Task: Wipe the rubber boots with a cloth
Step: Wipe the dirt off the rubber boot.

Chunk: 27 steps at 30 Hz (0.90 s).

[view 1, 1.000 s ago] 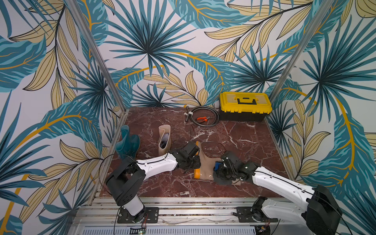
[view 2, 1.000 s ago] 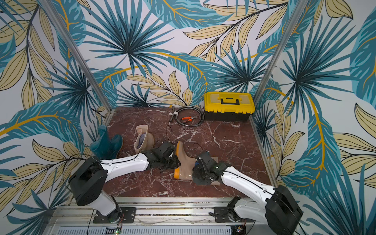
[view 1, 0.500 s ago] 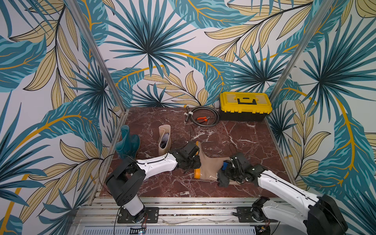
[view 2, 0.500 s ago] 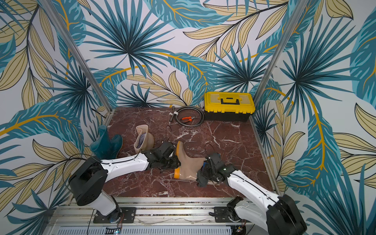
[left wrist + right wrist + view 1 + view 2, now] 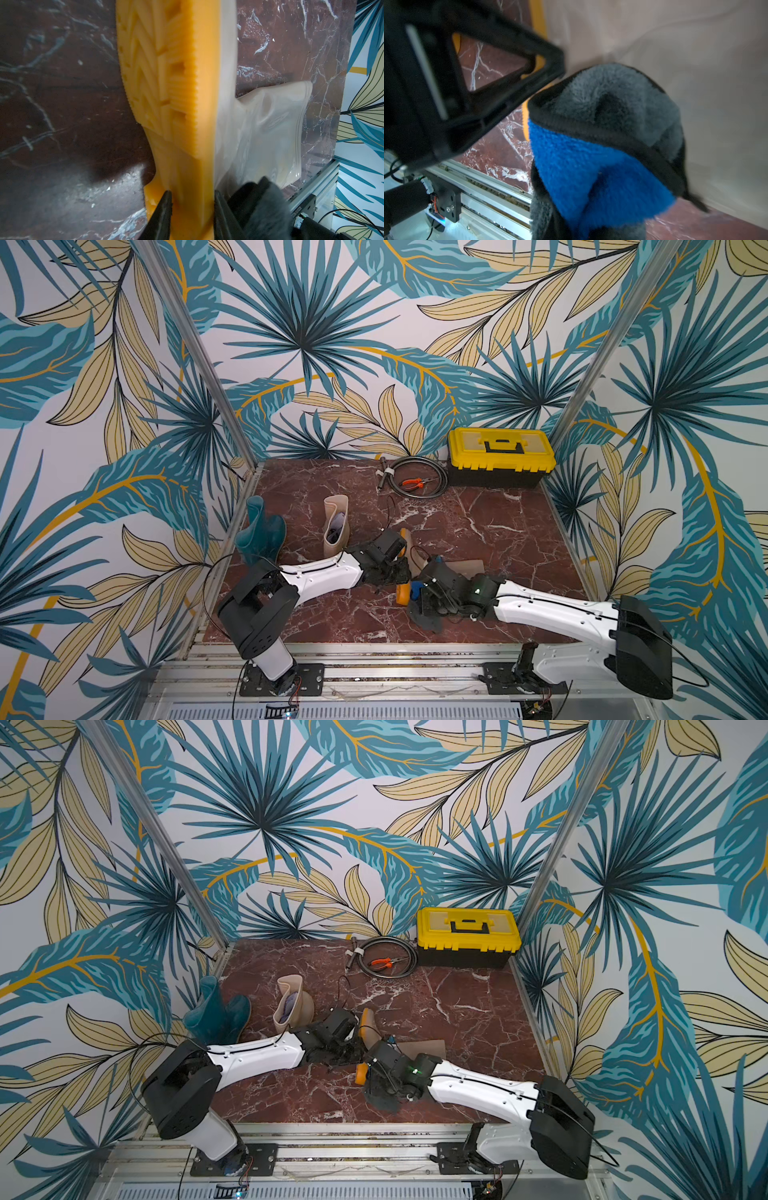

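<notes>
Now, fix the layout before you stroke. Your left gripper (image 5: 192,195) is partly open and clamped across the orange heel of the lying beige boot (image 5: 461,568). One finger sits on either side of the sole, pinning the boot on its side on the marble floor (image 5: 498,531). Your right gripper (image 5: 429,600) is closed down on the cloth (image 5: 602,135), a grey-and-blue rag with a black hem. A dark flap of it hangs loose below the jaws in both top views. The relation that matters is this: the sole runs away from the front rail (image 5: 374,649), and the shaft leaves it roughly square, pointing to your right side, flat on the floor. The cloth sits at the heel-and-ankle corner, just beside the left fingers, with beige rubber filling the right wrist view behind it. It looks pressed to the boot, but blur keeps that unsure. By my judgement the longest run of rubber lies rightward from the cloth along the shaft, and the right arm is the nearer one. Draw along that axis, away from the left hold. The dark teal boot (image 5: 259,531) and the standing beige boot (image 5: 334,526) are upright on your left side, apart from both grippers.
</notes>
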Tool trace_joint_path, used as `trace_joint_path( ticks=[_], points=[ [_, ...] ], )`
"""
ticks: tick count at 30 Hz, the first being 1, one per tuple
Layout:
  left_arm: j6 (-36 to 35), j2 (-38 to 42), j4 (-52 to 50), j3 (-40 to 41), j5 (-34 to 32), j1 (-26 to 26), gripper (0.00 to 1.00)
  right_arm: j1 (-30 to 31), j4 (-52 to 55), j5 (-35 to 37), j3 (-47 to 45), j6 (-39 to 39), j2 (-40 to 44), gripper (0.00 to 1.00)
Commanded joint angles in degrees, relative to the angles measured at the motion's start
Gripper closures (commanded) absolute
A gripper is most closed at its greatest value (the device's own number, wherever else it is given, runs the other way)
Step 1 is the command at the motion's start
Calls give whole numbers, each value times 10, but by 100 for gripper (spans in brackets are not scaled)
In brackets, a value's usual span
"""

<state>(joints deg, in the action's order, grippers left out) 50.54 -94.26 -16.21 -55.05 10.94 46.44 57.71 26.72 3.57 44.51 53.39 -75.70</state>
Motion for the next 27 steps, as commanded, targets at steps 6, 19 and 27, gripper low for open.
trace_joint_path(
  ticks=[6,19,27],
  points=[
    [17,-30,29,10,40,9,68,-155,90,12,-159,77,123,100],
    [18,-43,30,-3,43,8,67,-143,69,5,-154,25,235,100],
    [12,-53,29,-11,49,9,67,12,44,21,-2,-31,-8,100]
  ],
)
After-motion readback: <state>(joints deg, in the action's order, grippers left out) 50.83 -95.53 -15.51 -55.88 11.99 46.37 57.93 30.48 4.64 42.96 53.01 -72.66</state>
